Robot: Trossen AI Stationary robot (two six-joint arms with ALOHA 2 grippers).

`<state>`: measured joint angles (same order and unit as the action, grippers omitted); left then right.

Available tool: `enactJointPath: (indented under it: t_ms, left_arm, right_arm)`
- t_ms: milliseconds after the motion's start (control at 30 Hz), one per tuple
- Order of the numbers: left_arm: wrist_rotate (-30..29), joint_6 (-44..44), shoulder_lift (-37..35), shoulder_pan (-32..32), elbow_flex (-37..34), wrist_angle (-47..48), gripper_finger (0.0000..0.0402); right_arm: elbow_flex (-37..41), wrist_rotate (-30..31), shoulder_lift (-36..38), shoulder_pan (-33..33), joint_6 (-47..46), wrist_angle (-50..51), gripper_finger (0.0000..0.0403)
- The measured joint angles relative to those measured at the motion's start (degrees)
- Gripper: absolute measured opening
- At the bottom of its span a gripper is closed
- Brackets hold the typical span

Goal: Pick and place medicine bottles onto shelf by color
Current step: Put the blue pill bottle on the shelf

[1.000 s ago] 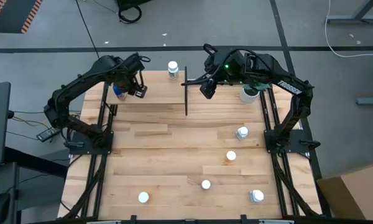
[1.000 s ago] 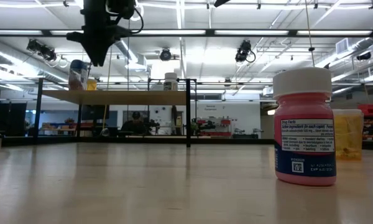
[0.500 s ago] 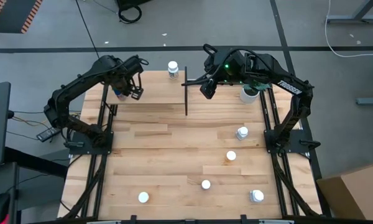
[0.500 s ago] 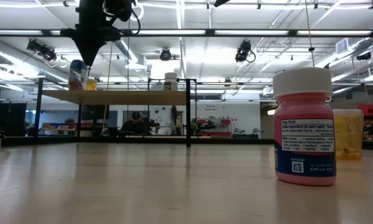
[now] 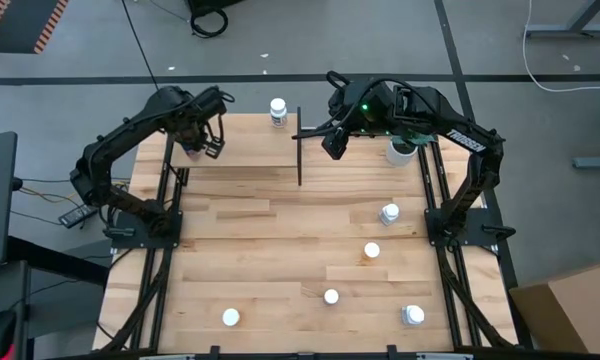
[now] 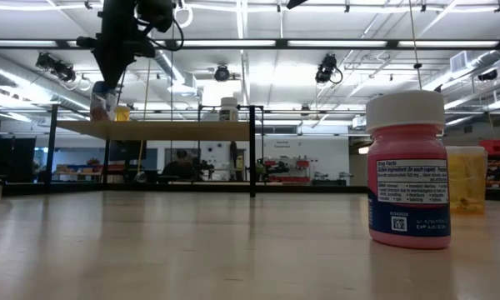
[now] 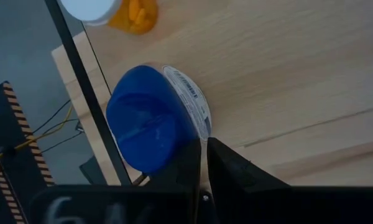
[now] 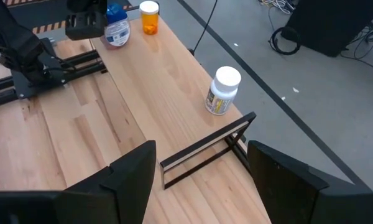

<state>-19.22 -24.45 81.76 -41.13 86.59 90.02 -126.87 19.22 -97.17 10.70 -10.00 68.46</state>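
Observation:
The shelf (image 5: 242, 140) stands at the table's far edge. On its left end stand a blue-capped bottle (image 7: 152, 127) and an orange bottle (image 8: 149, 17); a white bottle (image 5: 277, 110) stands further right. My left gripper (image 7: 203, 163) is shut, with its tips right beside the blue bottle's cap (image 8: 116, 11). My right gripper (image 8: 202, 177) hovers open above the shelf's right end, holding nothing. Several more white-capped bottles (image 5: 372, 250) stand on the tabletop. In the low view a pink bottle (image 6: 407, 171) stands close to the camera. My left gripper's shut fingers (image 7: 188, 163) point down beside the rim of the blue bottle's cap (image 7: 168, 149). I cannot tell whether they touch it. The bottle stands on the shelf board.
A white pot with a plant (image 5: 402, 150) sits at the table's far right corner under my right arm. The shelf's black frame post (image 5: 300, 150) rises at its right end. Bare wood lies between the shelf and the scattered bottles.
My left gripper has moved over the shelf toward the table's far left corner, ending beside the blue bottle. My right arm has kept still.

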Motion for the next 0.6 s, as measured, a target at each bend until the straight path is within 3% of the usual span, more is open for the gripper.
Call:
enactJointPath:
  t_ms: [600]
  left_arm:
    - [0.6, 2.6, 0.0, -0.5, 0.0, 0.0, 0.0032]
  right_arm:
    - [0.0, 0.0, 0.0, 0.0, 0.0, 0.0, 0.0261]
